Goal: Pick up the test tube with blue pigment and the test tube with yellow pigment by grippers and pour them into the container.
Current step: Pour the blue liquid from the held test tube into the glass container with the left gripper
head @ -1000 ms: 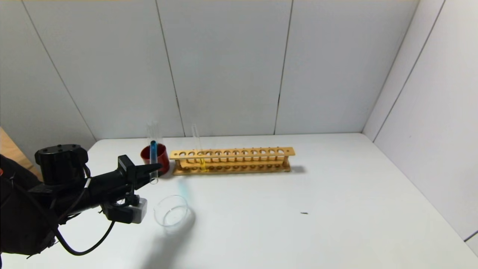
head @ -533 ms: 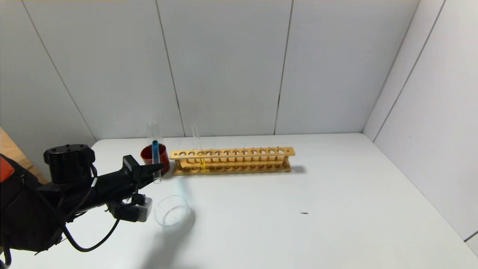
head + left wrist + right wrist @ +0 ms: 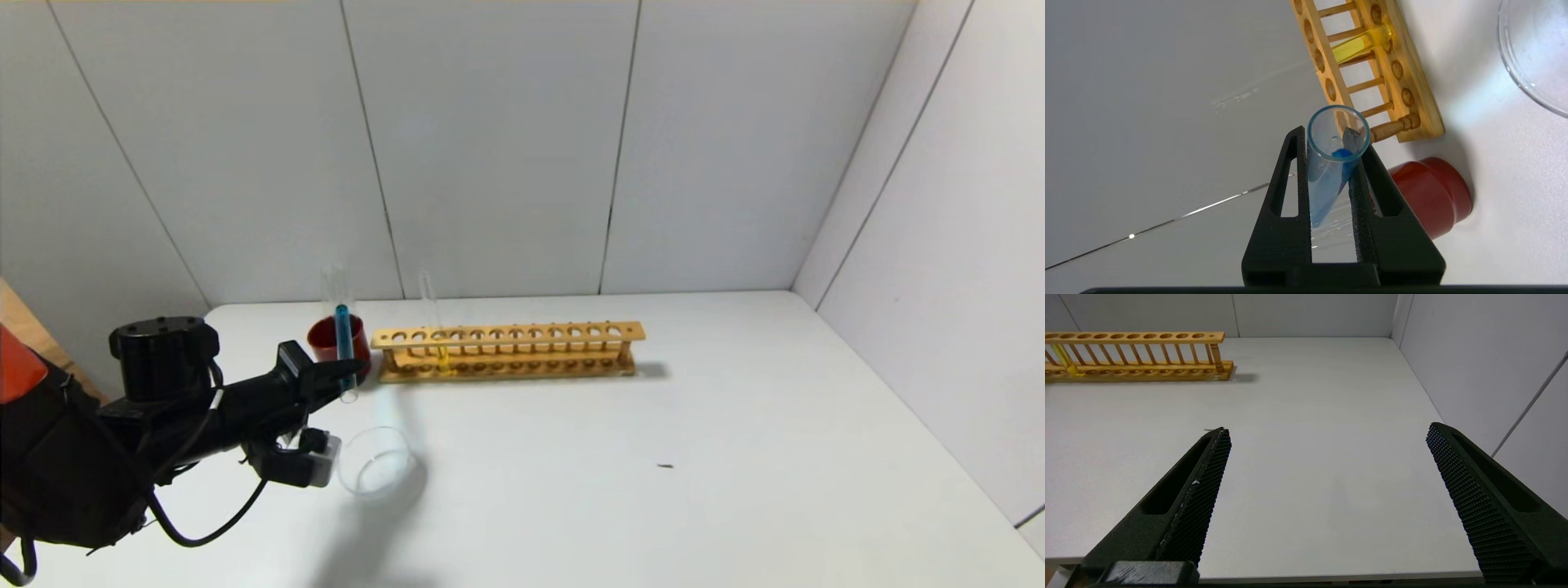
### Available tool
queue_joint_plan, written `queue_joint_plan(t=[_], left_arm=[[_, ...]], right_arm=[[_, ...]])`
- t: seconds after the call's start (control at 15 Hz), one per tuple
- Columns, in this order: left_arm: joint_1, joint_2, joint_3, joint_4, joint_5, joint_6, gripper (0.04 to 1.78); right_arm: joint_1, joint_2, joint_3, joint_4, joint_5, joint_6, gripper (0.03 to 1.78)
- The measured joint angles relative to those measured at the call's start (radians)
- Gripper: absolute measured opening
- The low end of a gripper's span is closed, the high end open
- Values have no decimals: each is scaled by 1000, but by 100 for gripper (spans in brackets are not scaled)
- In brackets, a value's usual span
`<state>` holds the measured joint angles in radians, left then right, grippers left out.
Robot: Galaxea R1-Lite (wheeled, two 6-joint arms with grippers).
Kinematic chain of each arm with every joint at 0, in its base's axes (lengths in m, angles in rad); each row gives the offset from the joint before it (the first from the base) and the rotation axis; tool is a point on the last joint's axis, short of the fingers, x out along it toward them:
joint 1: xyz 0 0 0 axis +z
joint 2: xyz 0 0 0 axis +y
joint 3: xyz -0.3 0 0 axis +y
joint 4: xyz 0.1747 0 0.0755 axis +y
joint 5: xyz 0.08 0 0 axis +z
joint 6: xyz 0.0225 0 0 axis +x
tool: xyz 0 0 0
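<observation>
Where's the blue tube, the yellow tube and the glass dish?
blue tube (image 3: 343, 331), head view, blue liquid column.
yellow tube (image 3: 1353, 45), left wrist view, yellow liquid.
glass dish (image 3: 363, 482), head view, near rim.

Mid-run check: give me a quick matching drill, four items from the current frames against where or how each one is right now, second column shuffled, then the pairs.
Items
1. test tube with blue pigment
2. test tube with yellow pigment
3. container
4. right gripper

States
A. open above bare table
B. standing in the wooden rack
C. clamped tilted in the left gripper
D. empty on the table, near the left gripper

Pairs: 1-C, 2-B, 3-D, 4-A
</observation>
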<state>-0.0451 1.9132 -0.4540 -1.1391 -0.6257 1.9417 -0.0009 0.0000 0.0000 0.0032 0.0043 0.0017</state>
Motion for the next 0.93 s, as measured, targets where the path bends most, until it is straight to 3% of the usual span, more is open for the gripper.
queue_joint_plan(t=[0.93], left_arm=[[-62, 20, 4, -68, 62, 2, 33]], right_arm=[[0, 0, 0, 0, 0, 0, 175]])
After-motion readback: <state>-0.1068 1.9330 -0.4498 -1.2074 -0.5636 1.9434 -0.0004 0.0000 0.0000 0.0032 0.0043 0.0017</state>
